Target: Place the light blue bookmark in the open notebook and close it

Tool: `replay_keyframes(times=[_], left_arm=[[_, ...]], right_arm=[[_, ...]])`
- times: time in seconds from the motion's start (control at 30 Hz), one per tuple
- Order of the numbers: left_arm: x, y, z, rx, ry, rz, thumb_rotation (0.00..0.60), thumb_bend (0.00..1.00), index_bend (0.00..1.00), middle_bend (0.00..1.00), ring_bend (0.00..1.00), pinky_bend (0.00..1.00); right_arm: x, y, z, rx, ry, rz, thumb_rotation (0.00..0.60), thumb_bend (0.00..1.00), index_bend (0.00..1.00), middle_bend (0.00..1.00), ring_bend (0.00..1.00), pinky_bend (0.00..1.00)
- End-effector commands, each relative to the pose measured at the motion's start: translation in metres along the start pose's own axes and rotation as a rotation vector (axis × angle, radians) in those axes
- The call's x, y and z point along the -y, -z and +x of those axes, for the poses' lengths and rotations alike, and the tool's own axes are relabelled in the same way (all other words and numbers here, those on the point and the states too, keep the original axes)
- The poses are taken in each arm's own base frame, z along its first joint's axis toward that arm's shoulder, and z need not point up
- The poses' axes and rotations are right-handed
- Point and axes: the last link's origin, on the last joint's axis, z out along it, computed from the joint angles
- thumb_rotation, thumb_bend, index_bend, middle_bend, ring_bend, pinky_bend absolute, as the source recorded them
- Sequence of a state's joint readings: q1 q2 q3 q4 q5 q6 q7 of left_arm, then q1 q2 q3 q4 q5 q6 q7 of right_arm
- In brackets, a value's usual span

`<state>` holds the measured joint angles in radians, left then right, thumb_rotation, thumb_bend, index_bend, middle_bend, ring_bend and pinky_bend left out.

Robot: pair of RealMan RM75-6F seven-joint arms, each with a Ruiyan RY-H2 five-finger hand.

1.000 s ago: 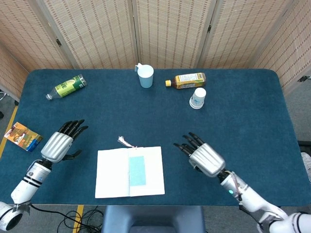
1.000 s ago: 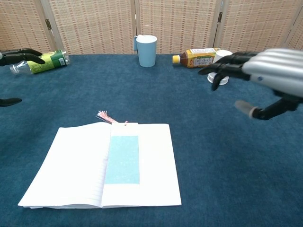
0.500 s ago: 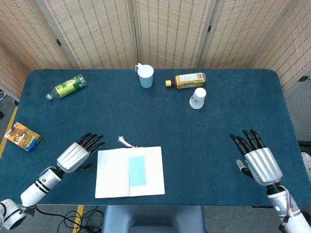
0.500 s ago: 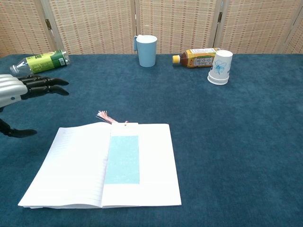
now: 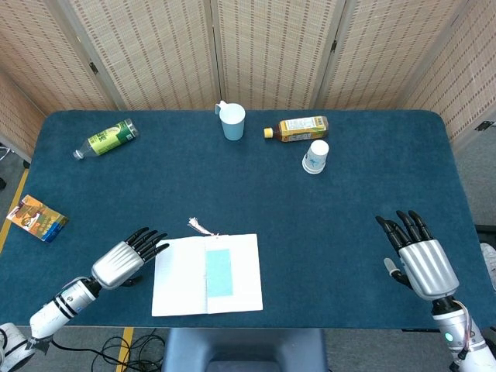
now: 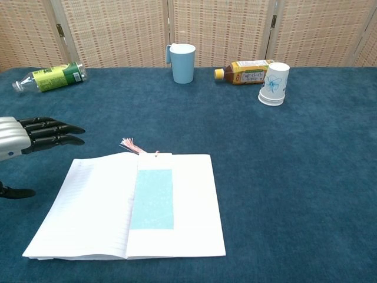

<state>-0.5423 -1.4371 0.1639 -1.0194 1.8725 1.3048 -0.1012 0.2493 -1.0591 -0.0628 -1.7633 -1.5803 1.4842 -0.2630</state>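
notebook sides: bare cloth | obstacles far: mug, bottles, paper cup

A light blue mug stands upright at the bench's far edge. Left of it lies a green-labelled bottle; right, a yellow-labelled bottle on its side, then an upturned paper cup. A small packet lies at the bench's left edge.

On the blue table there was one open notebook, with one light blue bookmark on it. Two bottles lay near the far edge: one green-labelled bottle and one yellow-labelled bottle. There was one light blue mug, one paper cup, and one small packet at the left edge.
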Motion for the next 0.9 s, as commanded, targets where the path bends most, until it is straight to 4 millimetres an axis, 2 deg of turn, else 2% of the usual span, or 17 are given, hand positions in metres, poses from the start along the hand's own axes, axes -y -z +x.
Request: replay_keyframes(times=[0.03, 0.23, 0.53, 0.9], left_arm=[[-0.005, 0.008, -0.006, -0.009, 0.011, -0.018, 0.6, 0.24, 0.03, 0.03, 0.01, 0.11], [-0.015, 0.011, -0.016, -0.022, 0.017, -0.07, 0.6, 0.23, 0.03, 0.03, 0.01, 0.11], [-0.032, -0.002, -0.031, -0.032, 0.004, -0.137, 0.6, 0.23, 0.03, 0.02, 0.01, 0.11], [-0.024, 0.003, -0.035, -0.03, -0.013, -0.113, 0.6, 0.23, 0.03, 0.02, 0.01, 0.11]], right_arm=[[0.001, -0.001, -0.001, 0.002, -0.001, 0.002, 0.6, 0.28, 0.0, 0.2, 0.06, 0.08], [0.003, -0.001, 0.0, -0.001, -0.001, 0.005, 0.6, 0.28, 0.01, 0.2, 0.06, 0.08], [0.004, 0.001, 0.002, -0.01, 0.002, -0.008, 0.6, 0.28, 0.01, 0.2, 0.05, 0.08], [0.004, 0.004, 0.004, -0.01, 0.002, -0.018, 0.6, 0.28, 0.01, 0.2, 0.06, 0.08]])
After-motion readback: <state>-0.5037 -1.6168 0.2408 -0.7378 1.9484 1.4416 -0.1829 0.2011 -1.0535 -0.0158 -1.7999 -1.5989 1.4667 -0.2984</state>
